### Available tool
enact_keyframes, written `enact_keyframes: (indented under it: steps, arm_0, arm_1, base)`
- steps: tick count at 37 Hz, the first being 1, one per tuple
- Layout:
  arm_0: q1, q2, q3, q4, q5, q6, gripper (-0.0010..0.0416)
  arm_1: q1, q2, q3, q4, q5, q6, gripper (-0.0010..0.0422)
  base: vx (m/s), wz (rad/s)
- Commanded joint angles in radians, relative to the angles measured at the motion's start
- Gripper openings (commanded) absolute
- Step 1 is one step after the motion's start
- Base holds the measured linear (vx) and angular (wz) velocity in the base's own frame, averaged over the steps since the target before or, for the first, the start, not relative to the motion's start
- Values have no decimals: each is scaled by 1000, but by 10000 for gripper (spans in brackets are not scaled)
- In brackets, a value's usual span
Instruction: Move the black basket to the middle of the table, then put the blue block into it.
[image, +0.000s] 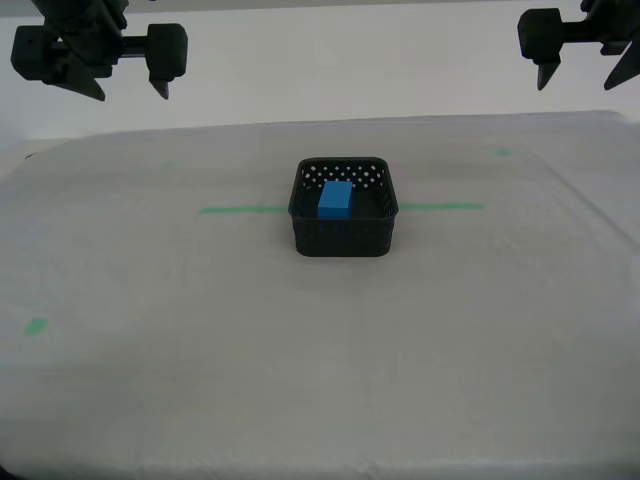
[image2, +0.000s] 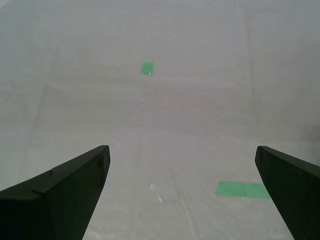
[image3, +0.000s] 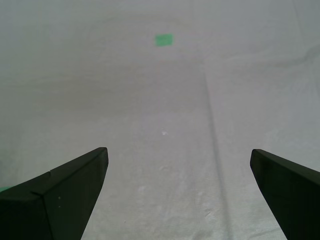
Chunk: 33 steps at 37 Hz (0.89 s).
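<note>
The black basket (image: 343, 236) stands at the middle of the table (image: 150, 380), on the green tape line (image: 240, 210). The blue block (image: 335, 198) lies inside it. Neither shows in the wrist views. My first gripper (image3: 178, 150) is open and empty above bare cloth. My second gripper (image2: 181, 148) is open and empty above bare cloth too. In the exterior view one open gripper (image: 128, 88) hangs high at the upper left and another (image: 580, 80) at the upper right, both far above the table and away from the basket. I cannot tell which is which.
A small green mark (image: 36, 325) lies near the front at the exterior view's left and another (image: 503, 152) at the back right. The second wrist view shows a green square (image2: 147, 67) and a tape end (image2: 242, 189); the first wrist view a green square (image3: 163, 39).
</note>
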Motion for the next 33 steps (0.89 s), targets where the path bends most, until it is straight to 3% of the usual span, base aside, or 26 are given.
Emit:
enact_keyframes:
  steps: [1, 33]
  arm_0:
    - [0, 0, 0, 0, 0, -1, 398]
    - [0, 0, 0, 0, 0, -1, 399]
  arm_1:
    - [0, -1, 1, 2, -2, 2, 400]
    - [0, -1, 1, 2, -2, 2, 400]
  base:
    - [0, 0]
    - [0, 0]
